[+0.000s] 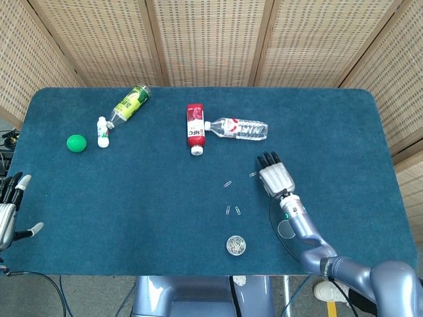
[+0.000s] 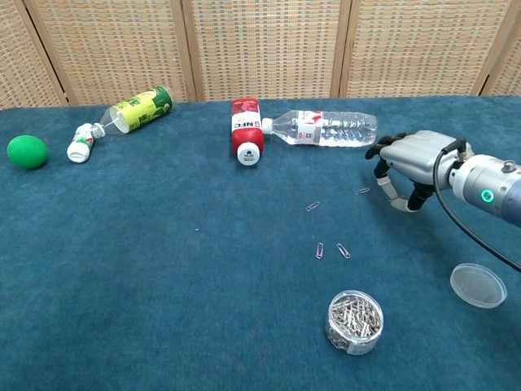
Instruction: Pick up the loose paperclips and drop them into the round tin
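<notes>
The right hand [image 2: 411,159] hovers palm-down beside a paperclip [image 2: 362,191], fingers [image 2: 381,169] curled downward, holding another between thumb and finger. The left hand [image 1: 8,206] rests at the counter [image 1: 132,198] edge, fingers spread.

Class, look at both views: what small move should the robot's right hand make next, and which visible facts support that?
Probably move the right hand toward the round clear tin with the small metal paperclip it holds. The hand hovers with a paperclip pinched in it, and the round clear tin already holding clips stands open nearer the table's front edge.
</notes>
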{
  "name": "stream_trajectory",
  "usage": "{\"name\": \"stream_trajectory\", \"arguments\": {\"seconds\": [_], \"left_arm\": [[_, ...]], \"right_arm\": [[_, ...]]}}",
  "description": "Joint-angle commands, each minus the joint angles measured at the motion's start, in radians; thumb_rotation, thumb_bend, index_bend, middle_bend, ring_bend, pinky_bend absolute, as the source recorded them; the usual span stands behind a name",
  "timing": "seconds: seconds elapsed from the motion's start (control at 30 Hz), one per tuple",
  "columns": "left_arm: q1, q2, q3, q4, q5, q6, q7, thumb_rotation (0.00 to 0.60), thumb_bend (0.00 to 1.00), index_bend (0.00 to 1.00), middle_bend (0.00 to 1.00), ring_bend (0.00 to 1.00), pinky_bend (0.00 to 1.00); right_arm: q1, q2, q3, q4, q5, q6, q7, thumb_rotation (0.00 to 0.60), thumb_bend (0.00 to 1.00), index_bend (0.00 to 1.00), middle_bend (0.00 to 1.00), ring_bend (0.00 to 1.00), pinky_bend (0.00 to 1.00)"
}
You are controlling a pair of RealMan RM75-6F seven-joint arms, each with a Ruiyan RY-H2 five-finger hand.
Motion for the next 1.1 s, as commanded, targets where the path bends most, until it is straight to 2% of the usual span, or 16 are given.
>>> {"name": "stream_trajectory", "arguments": {"seconds": [0.03,0.13,0.33,0.53,0.77,1.1], "left_arm": [[0.0,0.0,0.001,0.0,0.001,-0.001,0.0,0.6,0.0,0.0,0.0,0.0,0.0],[-0.001,-0.001,0.002,0.0,0.004,-0.001,0.001,0.6,0.0,0.0,0.0,0.0,0.0],[0.0,-0.002,0.005,-0.003,0.01,0.003,0.006,0.6,0.0,0.0,0.0,0.0,0.0],[0.001,-0.002,0.007,-0.005,0.014,0.005,0.007,0.6,0.0,0.0,0.0,0.0,0.0],[0.0,-0.002,0.008,-0.004,0.014,0.003,0.004,0.6,0.0,0.0,0.0,0.0,0.0],[0.0,-0.003,0.009,-0.001,0.013,0.001,0.004,0.6,0.0,0.0,0.0,0.0,0.0]], "right_arm": [[-0.004,0.054,-0.007,-0.103,-0.052,0.046,0.01,0.6,0.43,0.65,0.11,0.0,0.08],[-0.007,0.113,-0.027,-0.216,-0.1,0.063,0.018,0.6,0.43,0.65,0.11,0.0,0.08],[-0.016,0.212,-0.1,-0.441,-0.218,0.077,0.04,0.6,0.43,0.66,0.11,0.0,0.09],[-0.014,0.251,-0.149,-0.577,-0.292,0.068,0.03,0.6,0.43,0.66,0.11,0.0,0.09],[-0.012,0.243,-0.163,-0.644,-0.296,0.046,0.01,0.6,0.43,0.66,0.11,0.0,0.09],[-0.014,0.207,-0.174,-0.626,-0.241,0.0,-0.041,0.6,0.43,0.66,0.11,0.0,0.09]]}}
